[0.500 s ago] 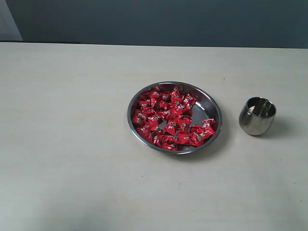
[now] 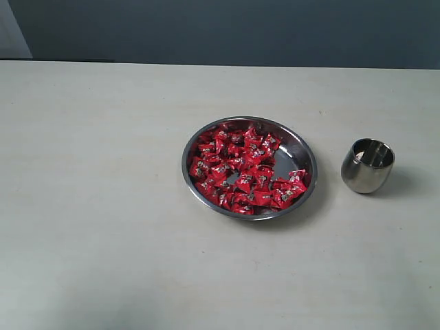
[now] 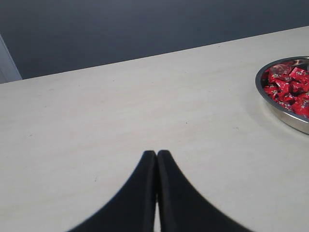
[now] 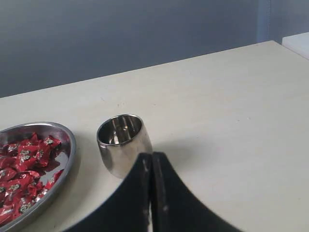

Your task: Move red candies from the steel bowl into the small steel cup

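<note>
On the desk (image 2: 103, 227), red candies (image 2: 237, 168) lie in the steel bowl (image 2: 297, 148), small steel cup (image 2: 368, 166) near its right. Right tool (image 4: 151, 155) clenched, empty, close to cup. Left tool (image 3: 156, 153) clenched, empty, well apart from bowl.

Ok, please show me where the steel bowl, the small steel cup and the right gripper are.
steel bowl (image 2: 292, 155), exterior view, bare inner surface on its right
small steel cup (image 2: 363, 179), exterior view, outer side wall
right gripper (image 4: 151, 155), right wrist view, between its closed fingertips
</note>
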You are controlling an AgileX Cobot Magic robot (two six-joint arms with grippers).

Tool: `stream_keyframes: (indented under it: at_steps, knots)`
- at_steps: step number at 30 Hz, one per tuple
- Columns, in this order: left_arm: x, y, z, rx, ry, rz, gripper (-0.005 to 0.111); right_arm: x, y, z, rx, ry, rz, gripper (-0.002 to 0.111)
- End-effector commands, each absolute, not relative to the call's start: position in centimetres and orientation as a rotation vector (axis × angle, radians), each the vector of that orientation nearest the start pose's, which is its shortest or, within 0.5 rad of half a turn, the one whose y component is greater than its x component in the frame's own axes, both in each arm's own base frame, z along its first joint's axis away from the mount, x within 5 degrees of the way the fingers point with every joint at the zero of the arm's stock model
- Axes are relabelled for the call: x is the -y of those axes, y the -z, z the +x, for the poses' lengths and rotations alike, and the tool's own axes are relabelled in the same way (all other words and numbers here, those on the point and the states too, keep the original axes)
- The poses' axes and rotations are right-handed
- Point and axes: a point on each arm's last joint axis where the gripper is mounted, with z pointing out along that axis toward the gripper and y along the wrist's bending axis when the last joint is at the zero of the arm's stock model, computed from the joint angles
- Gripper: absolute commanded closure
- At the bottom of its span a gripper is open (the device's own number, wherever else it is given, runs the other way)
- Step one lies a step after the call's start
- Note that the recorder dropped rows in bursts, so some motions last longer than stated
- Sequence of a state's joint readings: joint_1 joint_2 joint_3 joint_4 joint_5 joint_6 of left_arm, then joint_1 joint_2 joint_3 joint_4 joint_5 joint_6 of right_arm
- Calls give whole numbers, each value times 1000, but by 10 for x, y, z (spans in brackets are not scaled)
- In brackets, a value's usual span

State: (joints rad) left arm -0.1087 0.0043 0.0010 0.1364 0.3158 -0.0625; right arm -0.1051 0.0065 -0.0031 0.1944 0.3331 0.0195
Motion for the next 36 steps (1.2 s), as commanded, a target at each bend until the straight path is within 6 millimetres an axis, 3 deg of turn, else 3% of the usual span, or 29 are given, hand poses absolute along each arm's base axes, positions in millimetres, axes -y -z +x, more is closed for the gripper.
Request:
stream_keyframes:
  at_steps: [1,5,11,12,14,15,17,21,23,26,28,29,30,31,32,33,34,36]
  knots:
    - [2,-185,54,-1787,0,125,106,1,-184,54,-1790,-108,228,109]
    - [2,-185,54,-1787,0,125,106,6,-196,56,-1666,86,80,109]
    - [2,-185,54,-1787,0,125,106,9,-242,48,-1143,37,154,109]
    - [2,-185,54,-1787,0,125,106,10,-247,45,-1080,10,181,109]
    - [2,-185,54,-1787,0,125,106,14,-253,41,-952,-231,359,109]
    - [2,-185,54,-1787,0,125,106,17,-252,41,-908,-439,504,109]
    - [2,-185,54,-1787,0,125,106,15,-246,45,-956,-555,582,109]
    - [2,-185,54,-1787,0,125,106,16,-243,46,-1029,-407,525,109]
    - [2,-185,54,-1787,0,125,106,15,-242,47,-1034,-469,555,109]
    - [2,-185,54,-1787,0,125,106,7,-244,48,-1067,-449,428,109]
    - [2,-185,54,-1787,0,125,106,-6,-269,56,-1127,-385,197,109]
    - [2,-185,54,-1787,0,125,106,-11,-281,64,-1176,-369,117,109]
    - [2,-185,54,-1787,0,125,106,-17,-309,89,-1292,-362,17,109]
    - [2,-185,54,-1787,0,125,106,-18,-322,106,-1354,-366,-25,109]
    - [2,-185,54,-1787,0,125,106,-21,-345,143,-1440,-379,-119,109]
    - [2,-185,54,-1787,0,125,106,-23,-355,166,-1477,-409,-158,109]
    - [2,-185,54,-1787,0,125,106,-25,-369,211,-1555,-493,-197,109]
    - [2,-185,54,-1787,0,125,106,-28,-375,262,-1651,-565,-265,109]
